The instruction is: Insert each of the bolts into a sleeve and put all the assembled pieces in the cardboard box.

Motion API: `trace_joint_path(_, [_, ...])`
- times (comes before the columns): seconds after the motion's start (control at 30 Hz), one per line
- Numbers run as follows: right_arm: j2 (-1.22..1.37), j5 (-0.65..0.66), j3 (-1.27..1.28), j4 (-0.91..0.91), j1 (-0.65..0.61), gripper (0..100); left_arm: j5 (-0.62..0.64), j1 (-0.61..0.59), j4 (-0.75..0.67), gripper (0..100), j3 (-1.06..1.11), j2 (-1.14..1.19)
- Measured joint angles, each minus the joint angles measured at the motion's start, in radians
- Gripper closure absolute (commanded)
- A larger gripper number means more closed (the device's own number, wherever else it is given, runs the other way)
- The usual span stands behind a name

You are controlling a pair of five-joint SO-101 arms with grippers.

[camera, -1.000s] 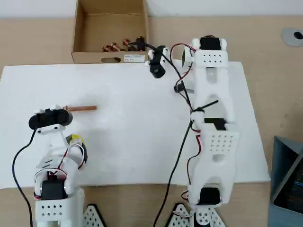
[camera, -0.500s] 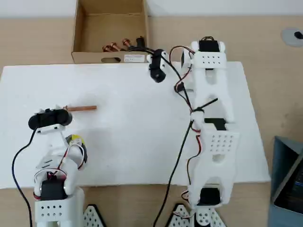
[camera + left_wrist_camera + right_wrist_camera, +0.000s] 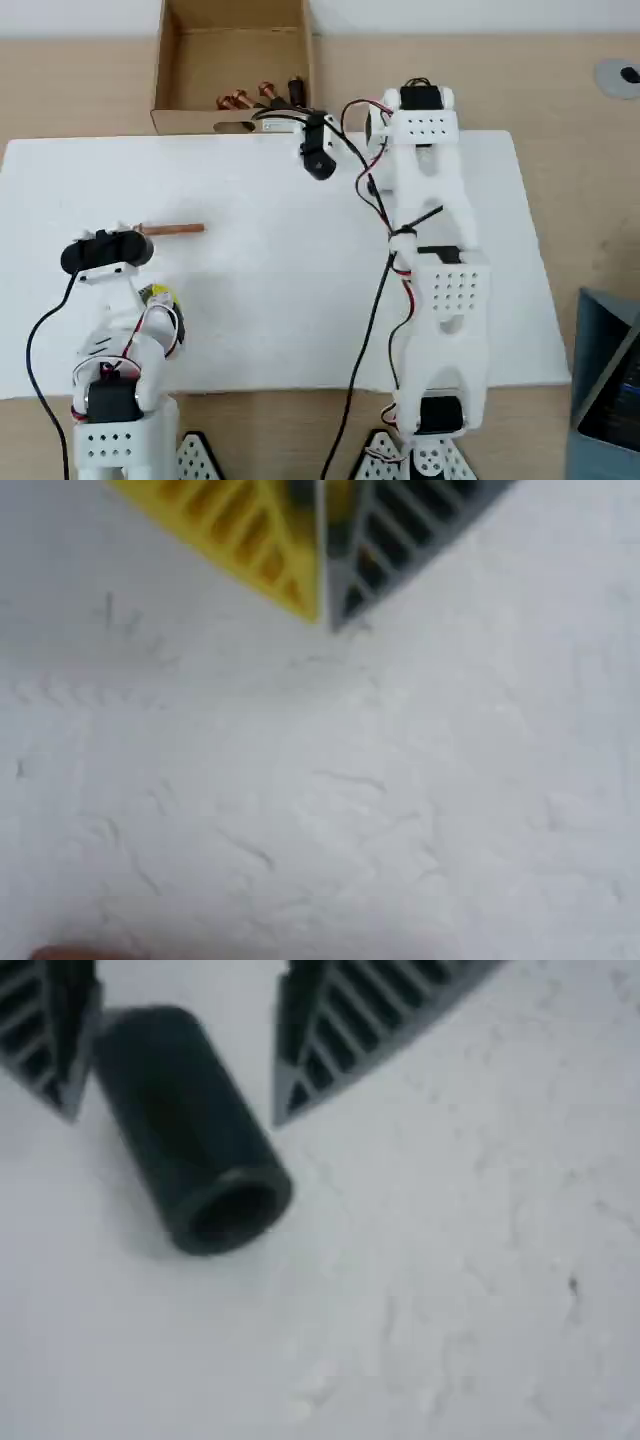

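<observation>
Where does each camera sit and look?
High view: above the table, looking down on white mat, cardboard box, both arms.
Left wrist view: on left arm, facing the mat; shut left gripper shows.
Right wrist view: on right arm, facing the mat; open right gripper flanks a black sleeve.
All share the mat.

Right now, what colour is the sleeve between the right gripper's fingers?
The sleeve is plain black; the right wrist view shows it best.
</observation>
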Motion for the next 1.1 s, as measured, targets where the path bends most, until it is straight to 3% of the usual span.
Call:
trace_joint_path(0.63, [0.057, 0.012, -0.025, 0.084, 0.005, 81.0, 0.000, 0.000, 0.000, 100, 0.000, 0.000])
trace_joint_path(1.1, [0.098, 0.012, -0.043, 0.123, 0.023, 92.9, 0.000, 0.000, 0.000, 100, 0.000, 0.000])
